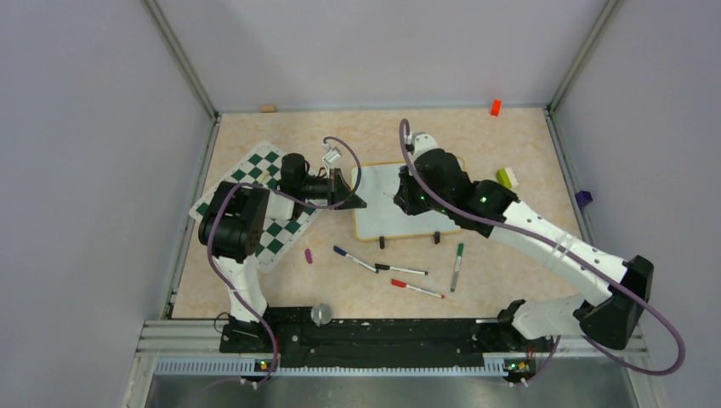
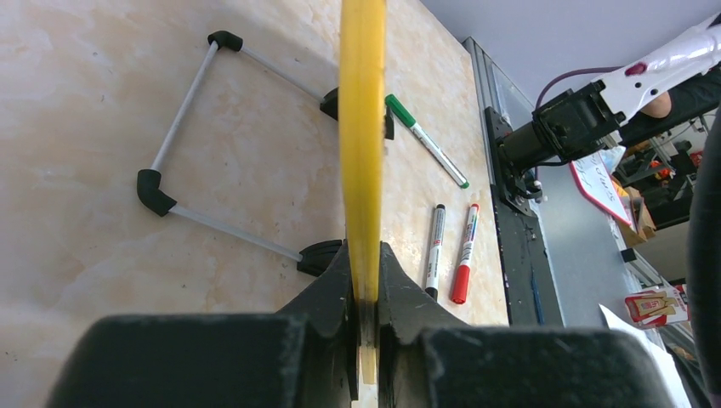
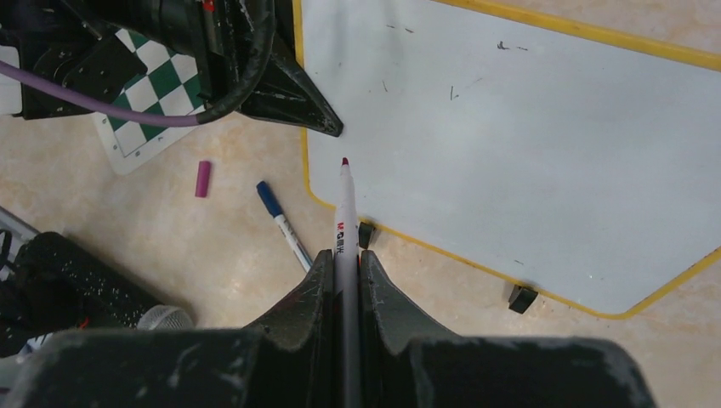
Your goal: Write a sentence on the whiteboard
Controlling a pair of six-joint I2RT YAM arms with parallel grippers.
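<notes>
The left end effector (image 2: 366,293) pinches the yellow-framed white rectangular whiteboard (image 1: 400,204) at its left edge on the beige marble-patterned surface (image 1: 510,263). The right end effector (image 3: 344,272) grips a white uncapped marker (image 3: 344,212) above the board.

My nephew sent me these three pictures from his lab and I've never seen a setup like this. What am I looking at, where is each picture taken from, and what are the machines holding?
These are two robot arms bolted at the near edge of a table. One picture looks down from above; the other two come from small cameras on each arm's wrist, so you see that arm's own fingers.

The left gripper is shut on the yellow-framed edge of the whiteboard, apparently steadying it. The right gripper is shut on an uncapped marker, its tip over the board. The board shows only a few faint marks, no words yet.

Also on the table: a green-and-white chessboard mat, four loose markers, a small purple cap and a few small blocks.
</notes>
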